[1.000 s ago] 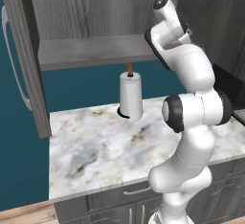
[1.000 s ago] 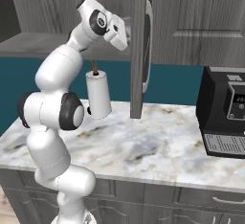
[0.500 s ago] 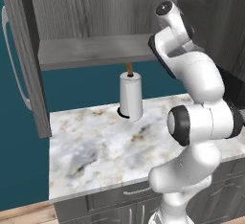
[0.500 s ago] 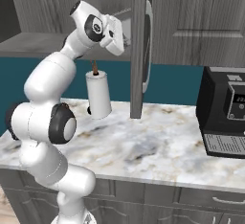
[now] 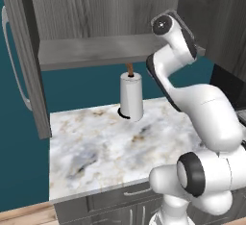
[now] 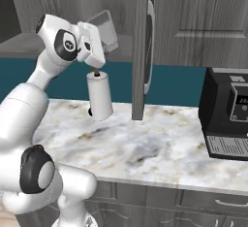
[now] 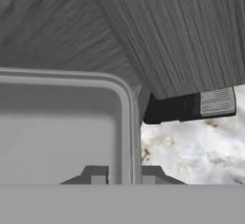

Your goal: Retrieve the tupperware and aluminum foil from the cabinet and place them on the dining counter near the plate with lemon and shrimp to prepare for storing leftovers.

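Right base view: the gripper (image 6: 98, 40) clamps one tupperware (image 6: 104, 29) by the cabinet (image 6: 141, 46).

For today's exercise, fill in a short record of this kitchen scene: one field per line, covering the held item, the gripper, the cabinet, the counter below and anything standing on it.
held item: the tupperware, clear and tilted, lifted in front of the open cabinet
gripper: the gripper closed on the container's rim, one fingertip each side of the wall
cabinet: doors open, grey inner shelf visible
counter: marble top under the cabinet
on counter: paper-towel roll upright; black coffee machine at the right end
aluminum foil: cannot tell where it is
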